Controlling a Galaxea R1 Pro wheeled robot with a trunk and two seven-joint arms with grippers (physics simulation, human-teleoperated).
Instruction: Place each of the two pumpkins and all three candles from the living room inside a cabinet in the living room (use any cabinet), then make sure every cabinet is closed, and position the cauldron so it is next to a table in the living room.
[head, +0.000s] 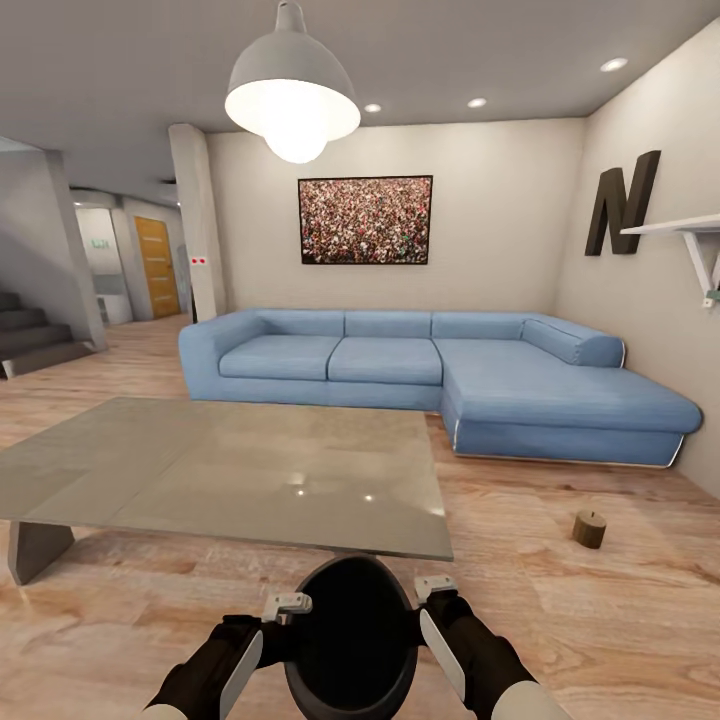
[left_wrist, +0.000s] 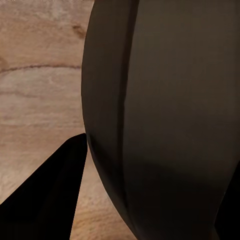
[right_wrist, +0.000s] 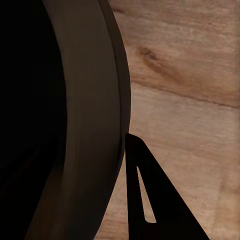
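The big black pot, the cauldron, sits low at 6 o'clock, right in front of the robot. Its bottom is cut off by the edge of the head view, so I cannot see if it rests on the floor or hangs in the air.

The left gripper is pressed to the pot's side at about 7 o'clock. The right gripper is at the pot's other side, at about 5 o'clock. Each one has the rim between its fingers, as far as I can see. Up close, one dark finger shows beside the round pot wall, and the other shows in part inside the pot. The right wrist view is much the same: one finger sits outside the rim, and its partner is lost in the dark inside.

A low grey table stands just past the pot, toward 12 o'clock. Behind it is a long blue sofa. A small stubby thing stands alone on the floor at 4 o'clock; it is too small to tell what it is.
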